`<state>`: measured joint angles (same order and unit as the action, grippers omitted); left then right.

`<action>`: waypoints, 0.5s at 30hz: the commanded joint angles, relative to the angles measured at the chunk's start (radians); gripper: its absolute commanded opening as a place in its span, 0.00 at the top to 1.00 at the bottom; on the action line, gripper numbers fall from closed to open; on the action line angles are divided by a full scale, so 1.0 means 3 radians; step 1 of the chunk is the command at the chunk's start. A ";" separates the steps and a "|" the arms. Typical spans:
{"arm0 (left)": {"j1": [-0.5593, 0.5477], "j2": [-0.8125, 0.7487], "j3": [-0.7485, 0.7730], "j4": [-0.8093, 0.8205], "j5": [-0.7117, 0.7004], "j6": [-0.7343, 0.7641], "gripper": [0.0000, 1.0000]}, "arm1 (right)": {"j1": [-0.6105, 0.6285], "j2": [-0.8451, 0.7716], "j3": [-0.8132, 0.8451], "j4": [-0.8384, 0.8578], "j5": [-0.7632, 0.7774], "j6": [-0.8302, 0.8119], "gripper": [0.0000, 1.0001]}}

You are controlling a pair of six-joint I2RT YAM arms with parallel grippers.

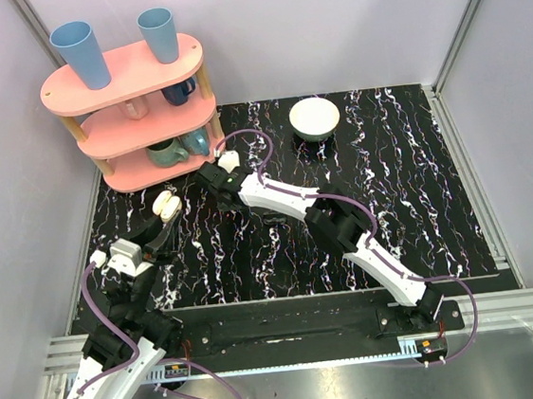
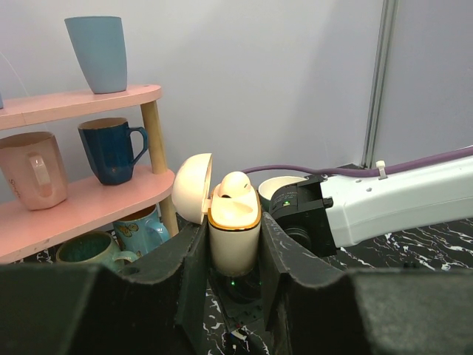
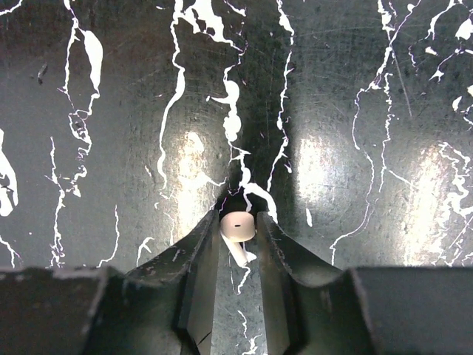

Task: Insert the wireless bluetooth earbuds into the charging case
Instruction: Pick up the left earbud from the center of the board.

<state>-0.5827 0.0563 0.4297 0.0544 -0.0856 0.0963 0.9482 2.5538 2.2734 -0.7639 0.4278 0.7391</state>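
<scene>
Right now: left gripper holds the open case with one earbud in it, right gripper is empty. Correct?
No. The right gripper is not empty: the right wrist view shows it pinching the second earbud. The left gripper does hold the open case with the first earbud in it.

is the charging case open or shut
Open: the charging case has its lid hinged back, and an earbud sits in its exposed top.

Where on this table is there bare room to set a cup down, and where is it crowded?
Free: the far right of the table, between the white bowl and the right edge. Crowded: far left, around the pink shelf, the left gripper holding the charging case, and the right gripper holding an earbud.
</scene>
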 commanded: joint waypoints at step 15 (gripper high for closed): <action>0.0020 0.0068 0.0015 0.0141 -0.0016 -0.0060 1.00 | 0.0025 -0.0796 -0.0677 0.0627 0.0225 -0.0285 0.83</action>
<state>-0.5808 0.0574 0.4297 0.0544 -0.0860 0.0948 0.9482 2.5114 2.2040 -0.7319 0.4290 0.7109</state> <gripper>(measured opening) 0.329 0.272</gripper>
